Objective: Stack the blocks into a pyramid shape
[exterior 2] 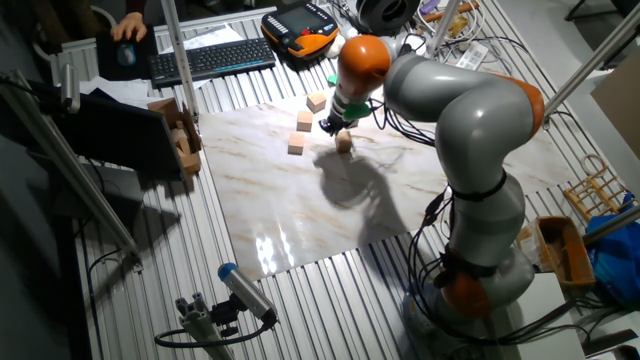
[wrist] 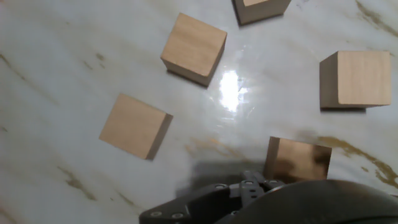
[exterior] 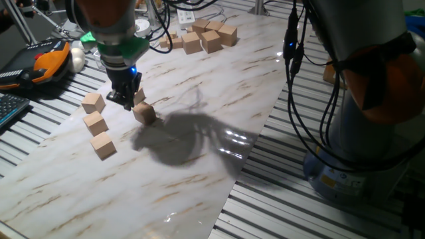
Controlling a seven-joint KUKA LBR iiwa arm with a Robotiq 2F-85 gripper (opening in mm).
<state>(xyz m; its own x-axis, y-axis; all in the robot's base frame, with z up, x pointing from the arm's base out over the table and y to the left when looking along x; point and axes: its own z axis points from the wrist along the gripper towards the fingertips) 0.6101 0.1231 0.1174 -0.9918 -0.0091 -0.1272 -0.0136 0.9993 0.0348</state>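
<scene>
Five tan blocks lie singly on the marble sheet [exterior: 199,192], none stacked, so no pyramid shape is in view. Three form a row at the left: [exterior: 93,101], [exterior: 95,123], [exterior: 103,145]. A fourth block [exterior: 145,113] sits turned just right of my gripper [exterior: 124,101], and a fifth block [exterior: 140,95] is partly hidden behind it. The gripper hangs low over the sheet among them, holding nothing I can see. The hand view shows blocks [wrist: 193,48], [wrist: 135,126], [wrist: 356,79], and a shadowed block [wrist: 298,158] next to the gripper housing. The fingertips are hidden.
Several more tan blocks [exterior: 202,36] lie clustered at the far end of the sheet. An orange pendant [exterior: 52,61] and a keyboard [exterior 2: 210,58] lie off the sheet on the slatted table. Cables [exterior: 299,99] hang beside the robot base [exterior 2: 480,280].
</scene>
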